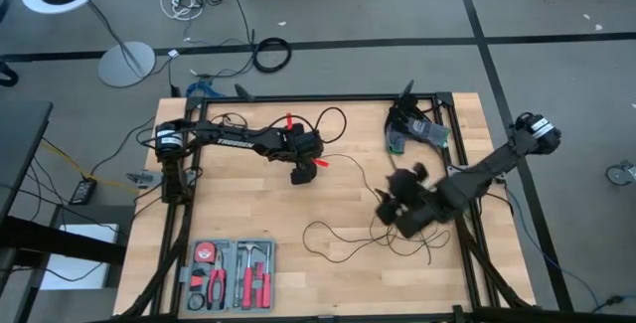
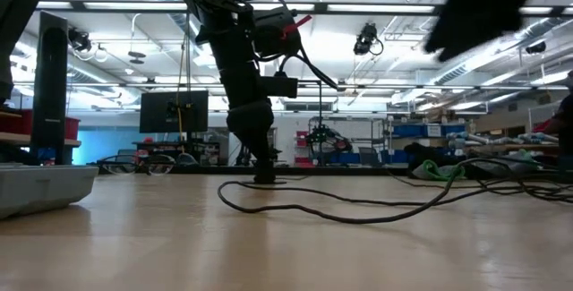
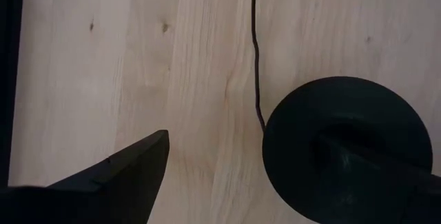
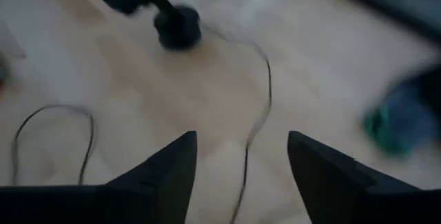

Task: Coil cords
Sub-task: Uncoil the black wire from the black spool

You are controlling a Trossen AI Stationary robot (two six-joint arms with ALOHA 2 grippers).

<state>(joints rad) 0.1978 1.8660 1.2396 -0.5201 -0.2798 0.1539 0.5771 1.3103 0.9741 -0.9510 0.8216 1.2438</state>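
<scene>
Open tool tray at the wooden table's near edge; thick black cable ring on the floor.

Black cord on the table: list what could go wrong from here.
1. The left tool stands open with one finger pressing the puck; the puck could slide out if the cord is tugged.
2. The right tool, open, hovers above the cord with nothing held; the loose loops may tangle instead of coiling.
3. Strands run near the green item and could snag there.
</scene>
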